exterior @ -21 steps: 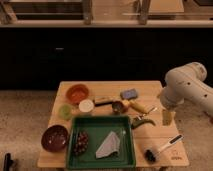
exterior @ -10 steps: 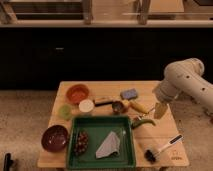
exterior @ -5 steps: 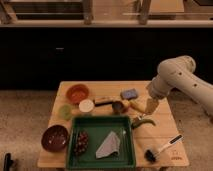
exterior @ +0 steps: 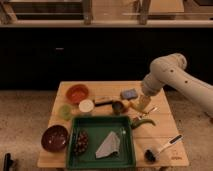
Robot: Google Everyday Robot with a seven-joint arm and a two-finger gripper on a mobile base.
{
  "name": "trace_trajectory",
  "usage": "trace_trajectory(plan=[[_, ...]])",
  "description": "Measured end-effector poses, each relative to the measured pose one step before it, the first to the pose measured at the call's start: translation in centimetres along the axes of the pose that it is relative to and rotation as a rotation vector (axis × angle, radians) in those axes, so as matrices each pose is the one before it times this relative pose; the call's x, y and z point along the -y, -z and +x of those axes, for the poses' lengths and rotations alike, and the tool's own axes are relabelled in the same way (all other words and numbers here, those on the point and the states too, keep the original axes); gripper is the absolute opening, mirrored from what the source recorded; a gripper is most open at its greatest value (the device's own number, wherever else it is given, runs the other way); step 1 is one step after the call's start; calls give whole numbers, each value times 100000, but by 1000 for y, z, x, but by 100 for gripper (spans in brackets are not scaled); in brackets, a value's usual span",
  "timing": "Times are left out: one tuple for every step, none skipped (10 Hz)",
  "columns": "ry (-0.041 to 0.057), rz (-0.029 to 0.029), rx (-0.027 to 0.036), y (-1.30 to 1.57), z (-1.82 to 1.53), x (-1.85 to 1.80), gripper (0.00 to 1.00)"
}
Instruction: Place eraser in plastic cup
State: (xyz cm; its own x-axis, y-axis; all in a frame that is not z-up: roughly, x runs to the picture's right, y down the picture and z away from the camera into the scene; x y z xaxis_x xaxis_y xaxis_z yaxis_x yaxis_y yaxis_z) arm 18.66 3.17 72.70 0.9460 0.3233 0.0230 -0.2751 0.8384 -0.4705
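Note:
A blue-grey block (exterior: pixel 129 93), which looks like the eraser, lies near the far edge of the wooden table (exterior: pixel 160 131), right of centre. A pale green plastic cup (exterior: pixel 65 111) stands at the left, in front of an orange bowl (exterior: pixel 77 93). My gripper (exterior: pixel 142 104) hangs from the white arm (exterior: pixel 167 72) that reaches in from the right. It is well above the table, just right of and in front of the blue-grey block, above a yellowish object (exterior: pixel 131 104). It is not touching the block.
A green tray (exterior: pixel 127 150) holds a grey cloth (exterior: pixel 109 146) and a dark lumpy item (exterior: pixel 81 142). A white round lid or cup (exterior: pixel 86 105), a dark ladle (exterior: pixel 116 106), a brown bowl (exterior: pixel 54 138), a green pepper (exterior: pixel 142 122) and a brush (exterior: pixel 161 148) lie around.
The arm has swung left and towards the far side, carrying the gripper from the table's right edge to a spot beside the blue-grey block. The objects on the table have not moved.

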Motion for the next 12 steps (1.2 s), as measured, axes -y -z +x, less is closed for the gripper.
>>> trace_trajectory(plan=[[-642, 575, 560, -58, -149, 185, 80], [-54, 852, 597, -246, -361, 440, 80], [587, 452, 647, -446, -972, 305, 80], [-355, 90, 633, -216, -662, 148, 80], [-979, 506, 238, -329, -749, 155, 80], [-483, 329, 314, -289, -585, 131, 80], [153, 208, 336, -242, -521, 149, 80], [223, 269, 515, -330, -498, 237, 80], [-104, 520, 405, -145, -561, 193, 80], [288, 170, 305, -513, -839, 103, 80], [511, 261, 245, -645, -869, 119, 80], [189, -19, 473, -456, -597, 44, 80]])
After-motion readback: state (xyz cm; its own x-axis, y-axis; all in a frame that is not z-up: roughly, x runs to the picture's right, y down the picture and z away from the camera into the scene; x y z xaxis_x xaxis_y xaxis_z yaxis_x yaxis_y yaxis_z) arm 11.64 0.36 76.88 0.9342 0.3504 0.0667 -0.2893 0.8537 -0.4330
